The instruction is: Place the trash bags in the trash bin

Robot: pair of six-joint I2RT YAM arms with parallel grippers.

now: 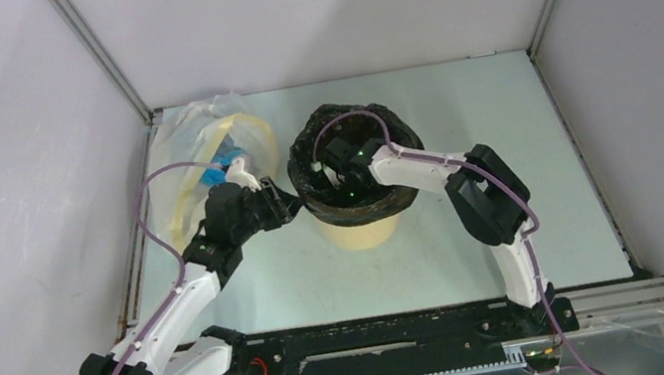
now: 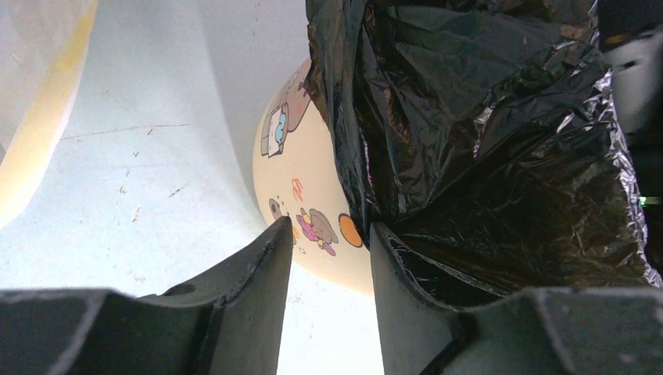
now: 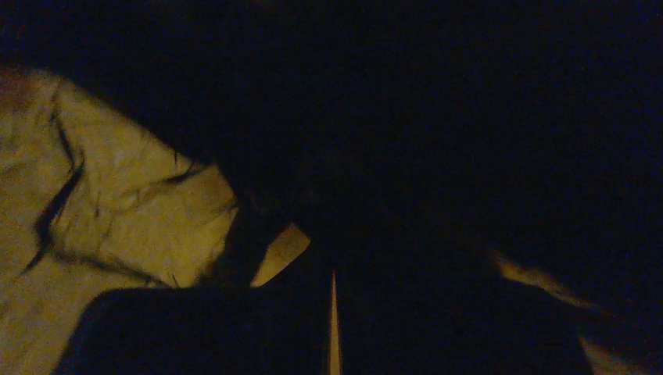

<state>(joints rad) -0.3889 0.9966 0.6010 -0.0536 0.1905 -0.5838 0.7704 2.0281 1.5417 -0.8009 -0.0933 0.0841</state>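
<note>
The black trash bag (image 1: 398, 140) lines the yellow-orange trash bin (image 1: 366, 233); its edge is folded down over the rim. My right gripper (image 1: 339, 176) is down inside the bin. The right wrist view is almost black. There its jaws (image 3: 332, 273) stand shut, with only a thin sliver of light between them, and I cannot see whether any film is pinched. My left gripper (image 1: 288, 202) is open and empty at the bin's left side. In the left wrist view it (image 2: 328, 226) frames the cartoon-printed bin wall (image 2: 297, 180), with the hanging bag film (image 2: 485, 156) beside its right finger.
A clear bag with a pale-yellow band (image 1: 210, 141) lies at the back left, close behind my left arm; it also shows in the left wrist view (image 2: 31, 117). White enclosure walls ring the table (image 1: 549, 223). A black rail runs along the near edge.
</note>
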